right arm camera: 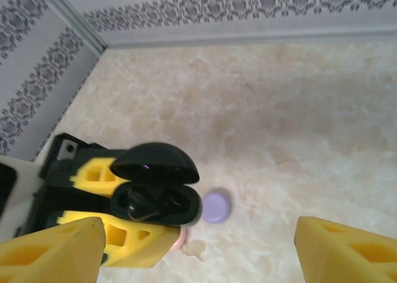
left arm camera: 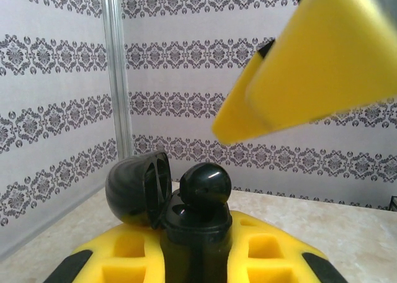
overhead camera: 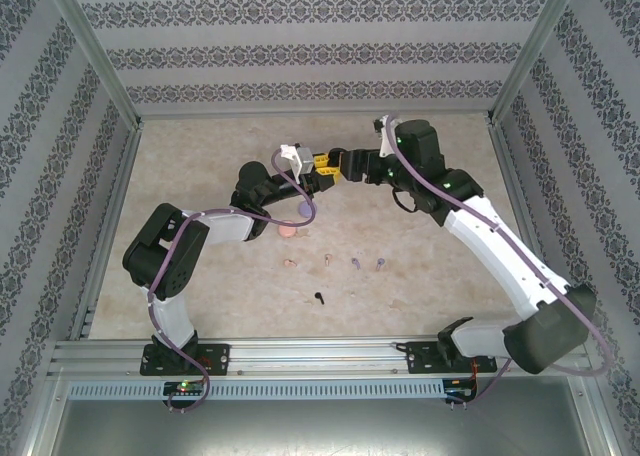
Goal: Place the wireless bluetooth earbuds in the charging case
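Worked over a pale, marble-patterned bench (overhead camera: 200, 156) walled in by patterned panels. Reached in from the near edge with two black-and-white arms, meeting toward the far middle.

Clamped the yellow-padded left gripper (left arm camera: 197, 255) narrowly on a glossy black round plastic charging case (right arm camera: 158, 203), raised off the bench, domed lid (right arm camera: 155, 162) hinged up. Hung the right gripper (right arm camera: 205, 252) just above and beside that case, spread wide, holding nothing.

Noted two more round cases on the bench just below the raised one: a purple case (overhead camera: 305, 211) and a pale pink case (overhead camera: 287, 231).

Made out what looked to be one tiny black stemmed earbud (left arm camera: 205, 184) in the black case, its rounded head standing proud in the left wrist view; judged it perhaps not fully seated.

Counted the rest loose on the bench, nearer the bases: a pale pink earbud (overhead camera: 290, 263), a second pale pink earbud (overhead camera: 328, 260), a purple earbud (overhead camera: 355, 263) and a second purple earbud (overhead camera: 380, 264) in a row, plus a loose black earbud (overhead camera: 319, 298) nearer still.

Judged the black pair half done. Next: press the proud earbud home if needed, then send the right gripper down to the loose black earbud, pinch it finely off the flat bench and carry it to the free well. Saw nothing lying on that earbud; marked the row of four and the two resting cases as things to avoid brushing.
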You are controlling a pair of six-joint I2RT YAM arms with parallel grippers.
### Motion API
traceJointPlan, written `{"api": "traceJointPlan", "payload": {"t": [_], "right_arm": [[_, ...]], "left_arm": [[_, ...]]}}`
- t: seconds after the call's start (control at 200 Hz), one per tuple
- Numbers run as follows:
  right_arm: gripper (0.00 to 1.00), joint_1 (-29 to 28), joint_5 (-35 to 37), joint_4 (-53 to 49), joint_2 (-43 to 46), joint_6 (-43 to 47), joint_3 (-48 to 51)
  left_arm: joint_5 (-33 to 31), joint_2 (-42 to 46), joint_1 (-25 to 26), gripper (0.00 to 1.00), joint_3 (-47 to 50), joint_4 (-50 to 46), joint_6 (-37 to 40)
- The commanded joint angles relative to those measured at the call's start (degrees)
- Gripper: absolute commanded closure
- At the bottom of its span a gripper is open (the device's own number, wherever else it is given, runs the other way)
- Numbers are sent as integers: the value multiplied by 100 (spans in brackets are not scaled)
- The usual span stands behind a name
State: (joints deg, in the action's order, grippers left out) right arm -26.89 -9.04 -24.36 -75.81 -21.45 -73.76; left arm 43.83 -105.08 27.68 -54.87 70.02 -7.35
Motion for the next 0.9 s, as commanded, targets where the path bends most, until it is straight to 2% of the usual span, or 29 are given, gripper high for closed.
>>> {"api": "traceJointPlan", "payload": {"t": [0.0,0.57,0.894], "right_arm": [[19,-61,-26,-174,-112,167,-288],[22,-64,-172,-58,-493,168,-418],[24,74,34,-21,-545,11,-405]], "left_arm": [[-19,154,15,100,64,161,118],[37,112,9,100,-2,124,147],[29,92,9,100,-11,193,93]]}}
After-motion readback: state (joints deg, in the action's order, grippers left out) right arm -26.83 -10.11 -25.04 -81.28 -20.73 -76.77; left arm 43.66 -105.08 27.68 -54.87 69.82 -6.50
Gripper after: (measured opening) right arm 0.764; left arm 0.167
